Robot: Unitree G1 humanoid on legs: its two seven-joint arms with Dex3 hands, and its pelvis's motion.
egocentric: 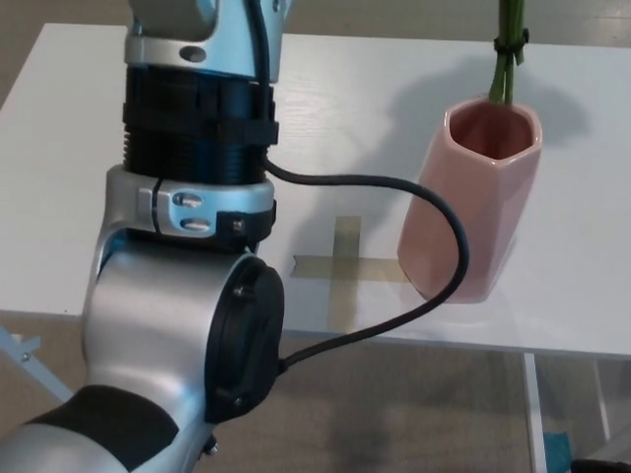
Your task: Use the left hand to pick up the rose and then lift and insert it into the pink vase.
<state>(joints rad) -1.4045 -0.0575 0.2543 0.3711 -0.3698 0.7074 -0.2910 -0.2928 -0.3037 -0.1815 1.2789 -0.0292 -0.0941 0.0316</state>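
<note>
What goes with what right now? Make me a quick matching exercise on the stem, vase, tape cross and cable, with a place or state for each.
Things:
1. rose stem
2. pink vase
3. tape cross
4. black cable

Places or states:
A. stuck flat on the white table, left of the vase
B. standing upright, mouth open
C. hanging from above, its lower end at the vase mouth
D. looping from the left arm across the vase's front

Pairs: 1-C, 2-B, 3-A, 4-D
</note>
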